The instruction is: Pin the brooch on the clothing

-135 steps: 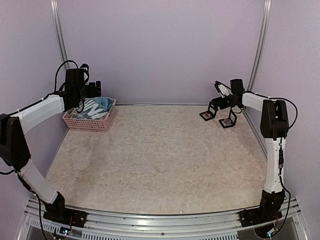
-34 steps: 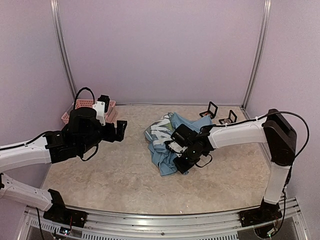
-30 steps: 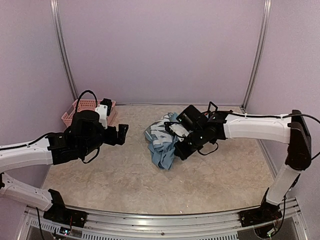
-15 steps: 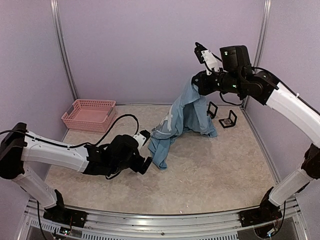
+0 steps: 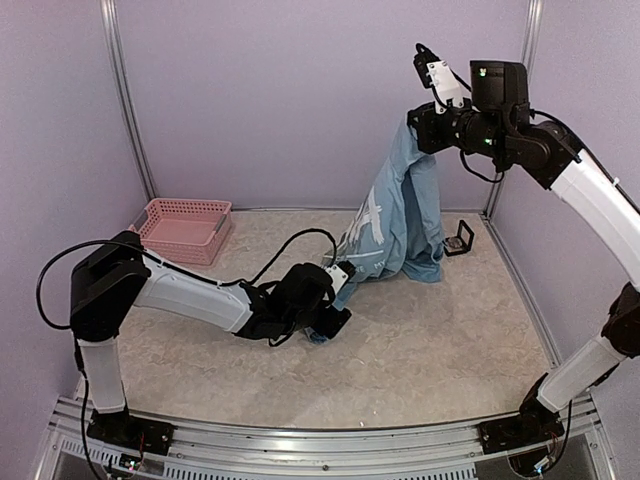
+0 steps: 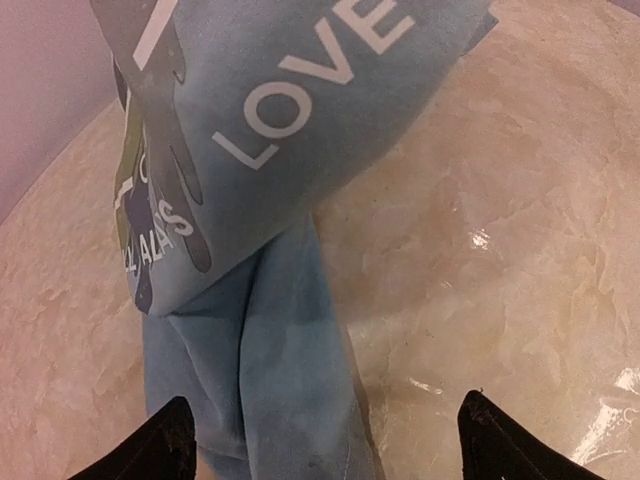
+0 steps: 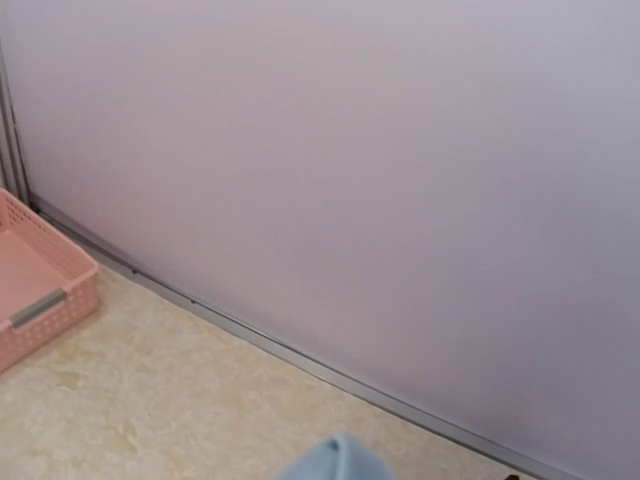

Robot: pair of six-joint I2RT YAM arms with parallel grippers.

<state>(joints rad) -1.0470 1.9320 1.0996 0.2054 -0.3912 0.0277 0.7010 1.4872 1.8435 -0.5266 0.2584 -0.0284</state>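
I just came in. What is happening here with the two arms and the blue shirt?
The right end effector is shut on the light blue T-shirt and holds it high, so the shirt hangs down to the table. The left end effector is low at the shirt's bottom end, open, with cloth between its fingers but not gripped. I see no brooch on the shirt.

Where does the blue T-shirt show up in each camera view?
Top camera: T-shirt hangs right of centre.
Left wrist: fills upper left and middle, LOVE lettering showing.
Right wrist: only a blue tip at the bottom edge.
Shared landmark: pink basket, left in top and right wrist views.
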